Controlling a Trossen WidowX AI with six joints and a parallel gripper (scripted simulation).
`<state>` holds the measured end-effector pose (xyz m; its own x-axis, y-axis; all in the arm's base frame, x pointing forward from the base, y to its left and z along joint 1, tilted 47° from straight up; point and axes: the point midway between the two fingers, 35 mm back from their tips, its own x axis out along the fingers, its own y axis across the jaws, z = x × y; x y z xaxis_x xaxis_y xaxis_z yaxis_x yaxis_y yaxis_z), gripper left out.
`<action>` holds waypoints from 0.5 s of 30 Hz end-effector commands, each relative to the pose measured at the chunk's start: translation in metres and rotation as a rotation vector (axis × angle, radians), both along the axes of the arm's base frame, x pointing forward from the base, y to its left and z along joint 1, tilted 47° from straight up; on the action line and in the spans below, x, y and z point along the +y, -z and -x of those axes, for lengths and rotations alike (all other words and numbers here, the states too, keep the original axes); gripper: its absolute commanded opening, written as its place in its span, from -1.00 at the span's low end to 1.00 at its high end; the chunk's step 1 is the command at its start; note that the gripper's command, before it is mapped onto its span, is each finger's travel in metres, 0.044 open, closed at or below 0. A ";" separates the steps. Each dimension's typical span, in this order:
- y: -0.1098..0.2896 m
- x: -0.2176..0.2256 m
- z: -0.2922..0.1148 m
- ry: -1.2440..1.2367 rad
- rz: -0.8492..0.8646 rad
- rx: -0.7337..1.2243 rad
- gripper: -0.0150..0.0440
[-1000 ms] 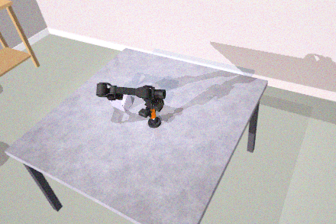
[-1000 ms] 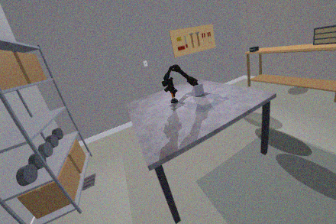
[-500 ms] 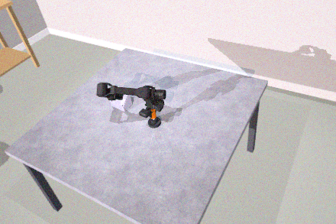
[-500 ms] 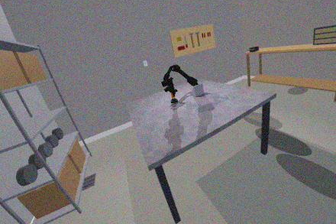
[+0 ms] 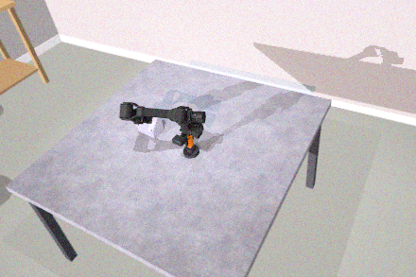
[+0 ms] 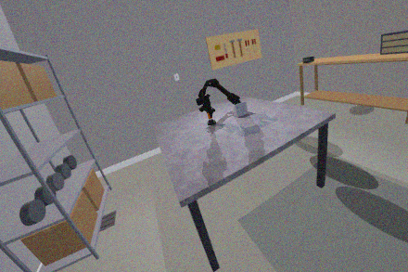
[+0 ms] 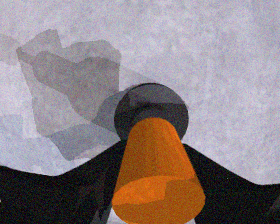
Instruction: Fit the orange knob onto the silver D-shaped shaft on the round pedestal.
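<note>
The orange knob (image 5: 190, 142) (image 6: 210, 116) (image 7: 159, 162) is a tapered orange piece, roughly upright, its wide end nearest the wrist camera. My gripper (image 5: 190, 137) (image 6: 209, 113) (image 7: 153, 147) is shut on it, with a dark finger on each side. The dark round pedestal (image 5: 191, 153) (image 6: 211, 123) (image 7: 151, 93) stands on the table directly under the knob. The knob's lower end overlaps the pedestal's middle in the wrist view. The silver shaft, the knob's hole and both flat sides are hidden. I cannot tell whether the knob touches the pedestal.
A pale box (image 5: 152, 129) (image 6: 240, 109) stands on the grey table (image 5: 142, 199) (image 6: 185, 177) beneath the arm's base end, behind the pedestal as seen in the exterior view. Shadows of the arm fall across the table. A shelf rack and a wooden bench stand away from it.
</note>
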<state>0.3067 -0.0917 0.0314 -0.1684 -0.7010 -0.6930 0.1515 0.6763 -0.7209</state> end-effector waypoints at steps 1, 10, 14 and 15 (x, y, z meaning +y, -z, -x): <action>0.001 0.000 0.001 -0.002 -0.001 0.002 -0.49; -0.003 0.004 0.002 -0.008 -0.002 0.008 -0.49; -0.003 0.004 0.001 -0.089 -0.022 0.089 -0.49; -0.002 0.004 0.001 -0.119 -0.029 0.120 -0.49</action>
<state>0.3048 -0.0890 0.0335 -0.1689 -0.7026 -0.6913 0.0712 0.6908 -0.7195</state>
